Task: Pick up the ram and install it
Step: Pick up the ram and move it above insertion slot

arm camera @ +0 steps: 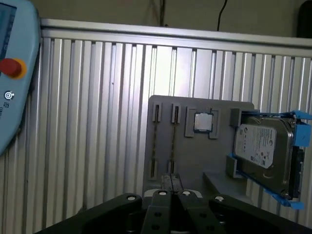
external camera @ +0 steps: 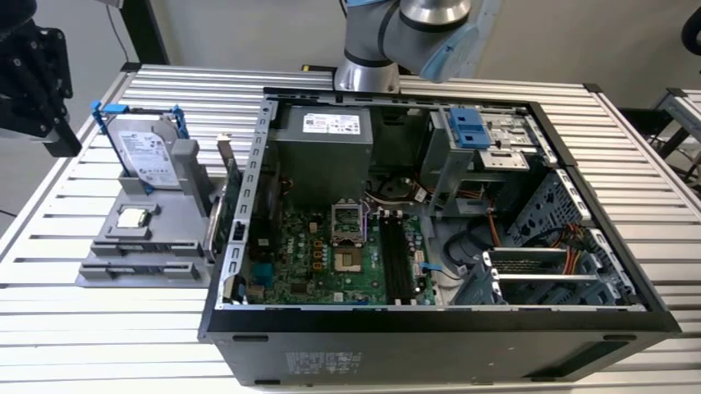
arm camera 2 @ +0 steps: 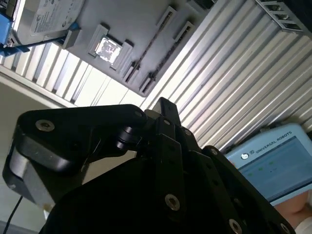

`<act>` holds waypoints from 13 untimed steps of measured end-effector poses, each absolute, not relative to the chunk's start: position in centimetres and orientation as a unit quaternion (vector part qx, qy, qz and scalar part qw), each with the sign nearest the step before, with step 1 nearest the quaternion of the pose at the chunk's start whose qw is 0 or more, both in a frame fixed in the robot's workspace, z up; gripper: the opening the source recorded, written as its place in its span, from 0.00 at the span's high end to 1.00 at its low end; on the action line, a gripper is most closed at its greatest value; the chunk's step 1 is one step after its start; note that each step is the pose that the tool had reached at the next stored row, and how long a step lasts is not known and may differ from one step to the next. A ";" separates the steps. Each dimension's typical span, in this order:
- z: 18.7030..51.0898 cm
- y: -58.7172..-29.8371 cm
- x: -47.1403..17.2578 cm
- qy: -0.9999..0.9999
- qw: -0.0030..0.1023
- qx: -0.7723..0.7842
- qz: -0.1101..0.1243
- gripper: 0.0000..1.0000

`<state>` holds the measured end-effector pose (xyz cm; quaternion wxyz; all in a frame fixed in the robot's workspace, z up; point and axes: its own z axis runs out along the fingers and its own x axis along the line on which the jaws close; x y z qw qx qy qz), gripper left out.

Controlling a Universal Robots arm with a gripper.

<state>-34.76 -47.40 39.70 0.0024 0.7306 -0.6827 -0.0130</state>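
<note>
The ram (arm camera: pixel 155 141) stands on edge in the slotted holders of a grey fixture (arm camera: pixel 180 161), showing as a thin dark line in both wrist views (arm camera 2: pixel 152 43). A second similar line (arm camera: pixel 172 144) runs beside it. In the exterior view the ram (external camera: pixel 230 185) is a dark strip along the fixture's edge nearest the camera. My gripper (arm camera: pixel 170 183) hangs high above the fixture with its black fingers (arm camera 2: pixel 165 109) together and nothing between them. In the exterior view it sits at the upper left (external camera: pixel 55 135). The black memory slots (external camera: pixel 396 263) lie on the green motherboard.
A silver hard drive with blue rails (external camera: pixel 148 156) and a small square chip (external camera: pixel 134 217) rest on the fixture. The case walls and drive cage (external camera: pixel 547 279) surround the motherboard. A teach pendant (arm camera: pixel 14 83) lies on the slatted table (external camera: pixel 98 328).
</note>
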 end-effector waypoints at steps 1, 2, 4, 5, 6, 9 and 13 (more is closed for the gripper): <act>39.7 -47.4 -34.8 -0.683 0.002 0.731 -0.013 1.00; 39.7 -47.4 -34.8 -0.683 0.002 0.731 -0.013 1.00; 39.7 -47.4 -34.8 -0.683 0.002 0.731 -0.013 1.00; 39.7 -47.4 -34.8 -0.683 0.002 0.731 -0.013 1.00; 39.7 -47.4 -34.8 -0.683 0.002 0.731 -0.013 1.00; 39.7 -47.4 -34.8 -0.683 0.002 0.731 -0.013 1.00; 39.7 -47.4 -34.8 -0.683 0.002 0.731 -0.013 0.00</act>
